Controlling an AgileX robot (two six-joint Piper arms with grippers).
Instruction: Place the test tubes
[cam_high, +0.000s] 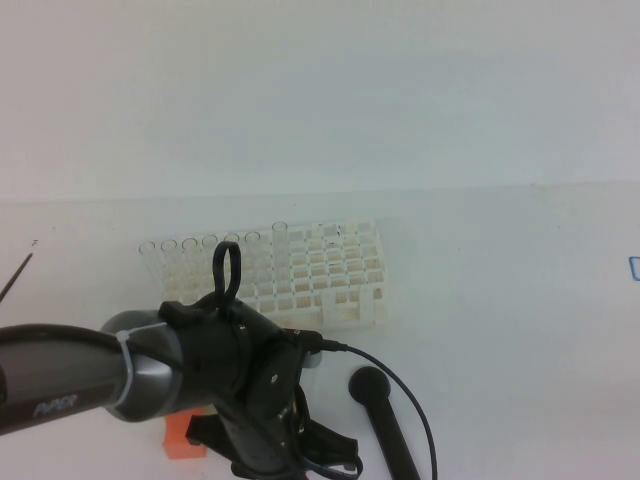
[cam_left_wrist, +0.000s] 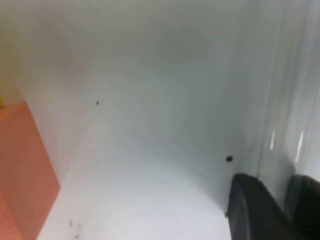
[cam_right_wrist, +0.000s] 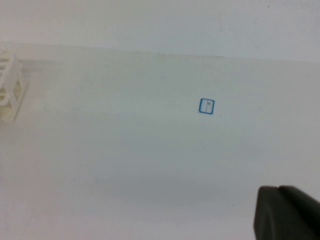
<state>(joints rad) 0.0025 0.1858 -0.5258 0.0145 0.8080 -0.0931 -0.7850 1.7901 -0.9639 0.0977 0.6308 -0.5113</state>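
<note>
- Dark fingers of left gripper, low over the white table at its near edge. Clamped, by the look of it, on a clear test tube, visible only as glassy streaks running up between them.
- Close beside that grip, an orange block lying on the table, apart from the tube.
- A little farther out, to the arm's right, a black rod with a rounded end; purpose not clear.
- Beyond the left arm, a white test tube rack, with a row of clear tubes standing upright along its far left side and most other cells empty.
- Right gripper well off to the right over bare table, near a small blue square mark; open or closed impossible to tell.
- Likely handling: light, stiff and smooth, so probably slippery and easy to crack. Best held on the upper body with gentle pressure, kept vertical and lowered straight into a free cell without knocking the neighbours.
</note>
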